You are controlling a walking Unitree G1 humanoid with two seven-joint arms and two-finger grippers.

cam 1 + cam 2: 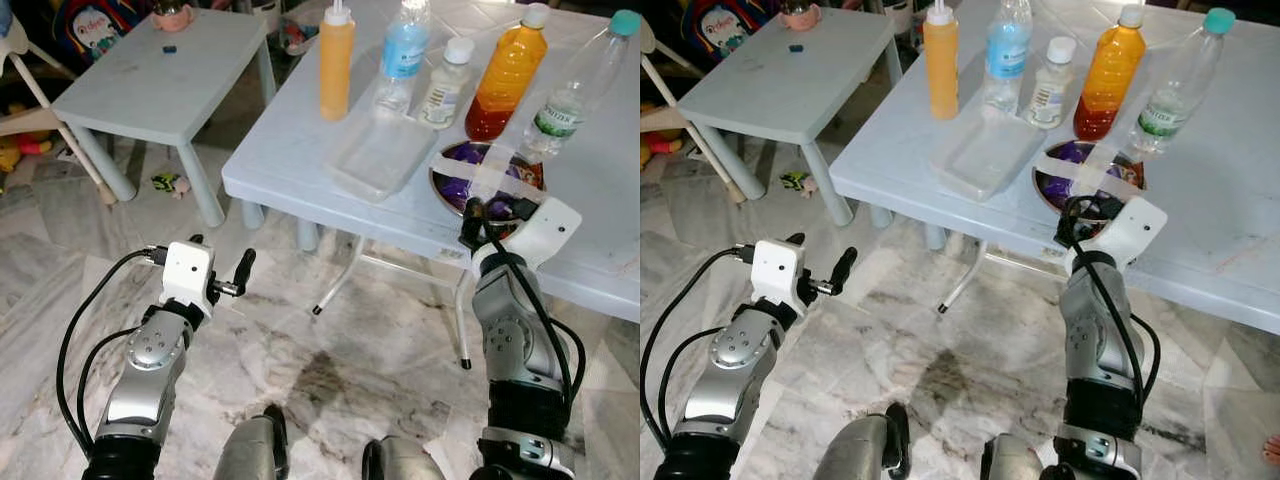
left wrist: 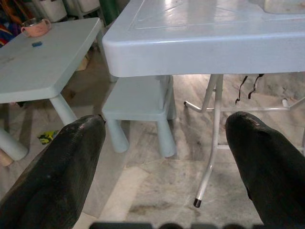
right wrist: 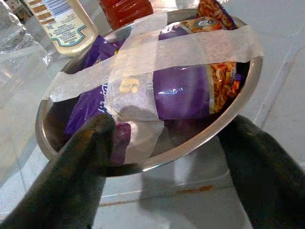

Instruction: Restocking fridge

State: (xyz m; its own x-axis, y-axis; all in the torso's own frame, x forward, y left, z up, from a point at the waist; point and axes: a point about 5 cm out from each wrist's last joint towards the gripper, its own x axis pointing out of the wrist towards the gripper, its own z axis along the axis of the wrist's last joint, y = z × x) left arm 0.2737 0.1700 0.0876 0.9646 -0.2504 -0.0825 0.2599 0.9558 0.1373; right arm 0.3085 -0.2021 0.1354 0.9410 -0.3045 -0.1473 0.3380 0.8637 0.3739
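The right gripper (image 3: 167,143) reaches, jaws released, for the taped bowl (image 1: 487,178); next it must clench the near rim.

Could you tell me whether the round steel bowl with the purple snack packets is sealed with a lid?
No, the round steel bowl has no lid; only crossed strips of pale tape run over the purple snack packets.
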